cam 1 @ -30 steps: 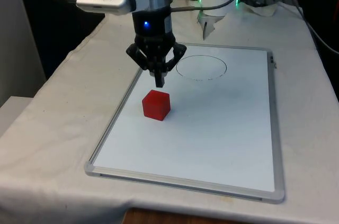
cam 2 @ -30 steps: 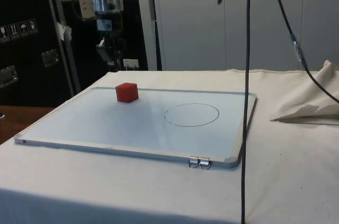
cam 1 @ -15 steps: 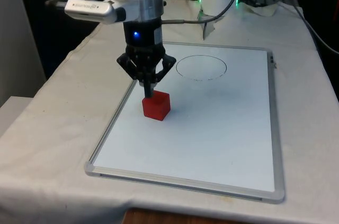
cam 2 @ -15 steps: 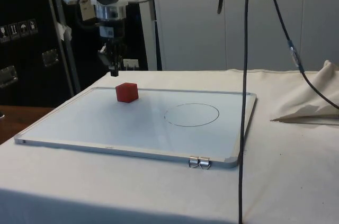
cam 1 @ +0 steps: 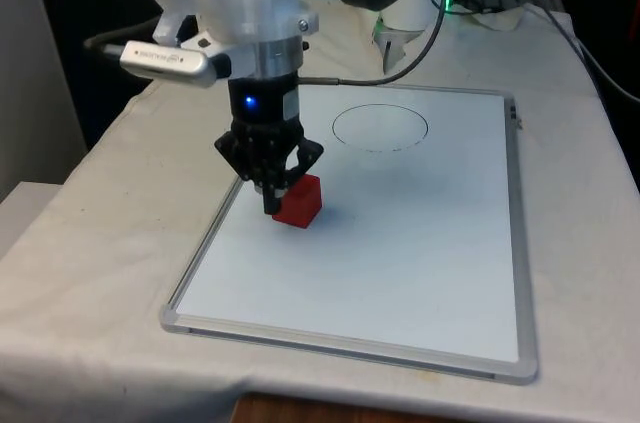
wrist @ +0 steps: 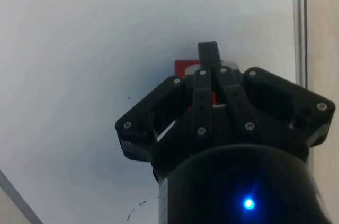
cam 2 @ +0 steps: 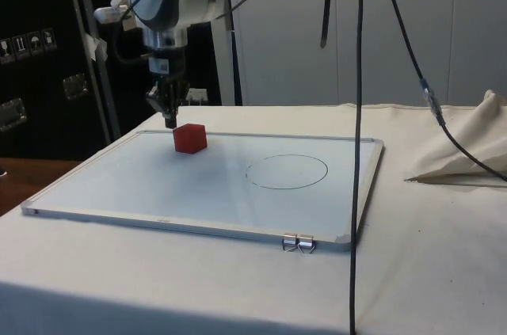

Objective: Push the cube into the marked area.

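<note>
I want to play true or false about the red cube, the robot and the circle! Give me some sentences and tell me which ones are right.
1. The red cube sits inside the drawn circle. False: it lies outside it, on the whiteboard.
2. The end effector is down beside the cube, on the front view's left of it. True.
3. The end effector's fingers are spread wide apart. False: they are shut together.
4. The circle has nothing in it. True.
5. The cube is lifted off the whiteboard. False: it rests on it.
</note>
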